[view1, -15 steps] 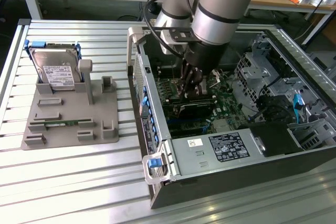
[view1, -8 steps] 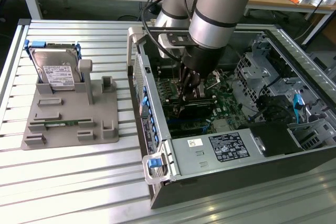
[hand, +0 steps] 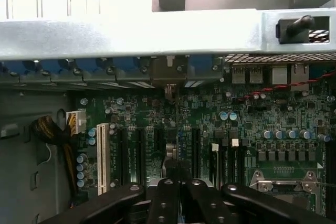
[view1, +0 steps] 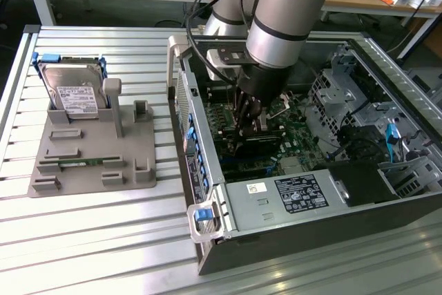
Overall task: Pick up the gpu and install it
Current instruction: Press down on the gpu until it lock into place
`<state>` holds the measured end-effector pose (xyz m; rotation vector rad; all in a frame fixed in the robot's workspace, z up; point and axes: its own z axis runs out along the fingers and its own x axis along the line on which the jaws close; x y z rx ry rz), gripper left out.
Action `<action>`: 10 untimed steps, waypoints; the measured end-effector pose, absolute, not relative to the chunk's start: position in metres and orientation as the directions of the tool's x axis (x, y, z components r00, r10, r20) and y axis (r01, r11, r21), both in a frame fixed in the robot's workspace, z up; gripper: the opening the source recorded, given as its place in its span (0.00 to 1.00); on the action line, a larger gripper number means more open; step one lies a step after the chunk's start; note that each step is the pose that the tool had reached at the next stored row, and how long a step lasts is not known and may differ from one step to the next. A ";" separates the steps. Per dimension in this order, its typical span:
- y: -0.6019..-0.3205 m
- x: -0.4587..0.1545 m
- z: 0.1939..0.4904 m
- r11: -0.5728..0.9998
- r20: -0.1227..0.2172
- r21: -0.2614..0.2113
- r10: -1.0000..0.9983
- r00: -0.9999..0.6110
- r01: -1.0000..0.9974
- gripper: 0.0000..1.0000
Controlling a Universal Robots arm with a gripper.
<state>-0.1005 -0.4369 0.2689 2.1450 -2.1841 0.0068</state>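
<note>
Leftmost in the exterior view, a grey fixture tray (view1: 97,164) on the slatted counter (view1: 83,240) holds a silver hard drive (view1: 74,94) upright and a memory stick (view1: 79,164) lying flat. Right of it stands the open computer case (view1: 228,240), where the tool (view1: 248,124) reaches down, its fingers (hand: 165,203) pressed together pinching the gpu (view1: 259,141), set edge-down on the green motherboard (hand: 262,129) among the expansion slots (hand: 134,153).

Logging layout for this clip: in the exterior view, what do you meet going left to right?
Hard drive on the grey holder → blue latch → gripper holding the gpu inside the case → drive cage.
</note>
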 end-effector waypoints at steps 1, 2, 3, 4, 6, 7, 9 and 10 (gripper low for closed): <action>-0.437 -0.101 0.284 0.020 0.062 0.053 -0.998 -0.016 -0.998 0.13; -0.437 -0.100 0.290 0.019 0.062 0.053 -0.998 -0.016 -0.998 0.13; -0.437 -0.094 0.290 0.020 0.062 0.055 -0.998 -0.016 -0.998 0.13; -0.437 -0.084 0.290 0.020 0.062 0.059 -0.998 -0.016 -0.998 0.13; -0.437 -0.066 0.291 0.020 0.062 0.069 -0.998 -0.015 -0.997 0.13; -0.437 -0.065 0.297 0.019 0.062 0.070 -0.998 -0.015 -0.997 0.13; -0.437 -0.065 0.316 0.020 0.062 0.070 -0.998 -0.015 -0.997 0.13; -0.437 -0.065 0.326 0.020 0.062 0.070 -0.998 -0.015 -0.997 0.13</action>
